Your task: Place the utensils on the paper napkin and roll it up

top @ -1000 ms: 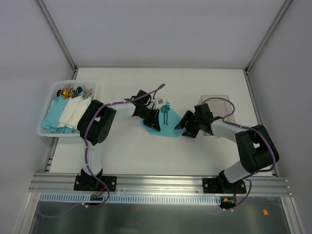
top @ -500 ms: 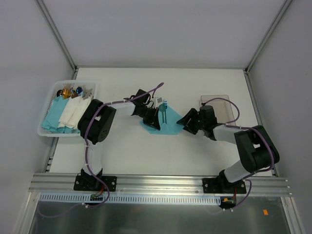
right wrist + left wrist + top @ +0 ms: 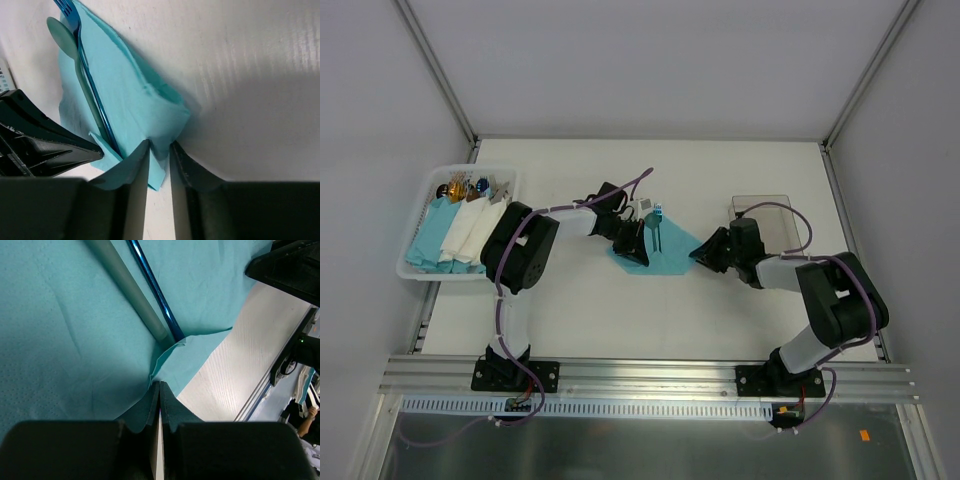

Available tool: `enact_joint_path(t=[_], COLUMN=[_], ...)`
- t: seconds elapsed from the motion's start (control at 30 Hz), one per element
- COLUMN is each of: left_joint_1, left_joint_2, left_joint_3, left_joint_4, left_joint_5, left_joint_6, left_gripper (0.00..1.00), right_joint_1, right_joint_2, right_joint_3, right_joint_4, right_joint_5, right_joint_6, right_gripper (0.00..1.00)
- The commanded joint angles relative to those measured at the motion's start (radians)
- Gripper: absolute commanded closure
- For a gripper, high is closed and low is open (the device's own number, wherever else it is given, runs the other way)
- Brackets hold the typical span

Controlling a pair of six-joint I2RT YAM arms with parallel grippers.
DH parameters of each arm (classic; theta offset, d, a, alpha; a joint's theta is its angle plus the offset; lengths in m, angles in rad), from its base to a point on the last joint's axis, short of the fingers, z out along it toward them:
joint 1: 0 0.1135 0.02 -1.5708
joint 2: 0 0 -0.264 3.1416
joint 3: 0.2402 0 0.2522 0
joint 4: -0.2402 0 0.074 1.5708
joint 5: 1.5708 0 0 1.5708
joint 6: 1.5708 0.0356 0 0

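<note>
Item: place setting, in progress, on a white table (image 3: 580, 310). Right gripper (image 3: 160, 146): at the 3 o'clock corner of the paper napkin (image 3: 672, 256), jaws a narrow gap apart, astride the raised, folded edge, not clamped. Left gripper (image 3: 160, 387): at the napkin's 9 o'clock side, jaws fully together, tips at a turned-up fold; whether paper is pinched between them cannot be told. Napkin: teal, near table centre, flat in the middle. Utensils, side by side on it, running 6 to 12 o'clock: blue fork (image 3: 84, 65) and teal spoon (image 3: 59, 30), heads toward 12. Basket (image 3: 470, 166): at 9 o'clock, with teal and white bundles. Clear tray (image 3: 775, 205): at 2 o'clock.
</note>
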Motion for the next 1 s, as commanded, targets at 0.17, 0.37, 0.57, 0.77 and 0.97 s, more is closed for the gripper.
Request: enact_joint_path(t=[0.17, 0.37, 0.57, 0.77, 0.97], left_joint_1=[0.014, 0.014, 0.015, 0.020, 0.026], left_joint_2=[0.038, 0.038, 0.044, 0.049, 0.057], left_joint_3=[0.007, 0.007, 0.008, 0.007, 0.005], left_joint_4=[-0.007, -0.007, -0.007, -0.006, -0.007], left_joint_5=[-0.066, -0.071, -0.078, -0.083, -0.077], left_joint_6=[0.016, 0.016, 0.021, 0.016, 0.010], left_gripper=[1.00, 1.00, 1.00, 1.00, 1.00], right_joint_1=[0.007, 0.043, 0.089, 0.124, 0.152], right_joint_2=[0.025, 0.039, 0.065, 0.109, 0.145], right_joint_3=[0.066, 0.115, 0.171, 0.209, 0.231], right_joint_4=[-0.028, -0.014, -0.009, 0.005, 0.034], right_joint_5=[-0.020, -0.046, -0.057, -0.066, -0.075], right_joint_6=[-0.025, -0.007, 0.015, 0.041, 0.073], right_gripper=[0.94, 0.98, 0.99, 1.00, 1.00])
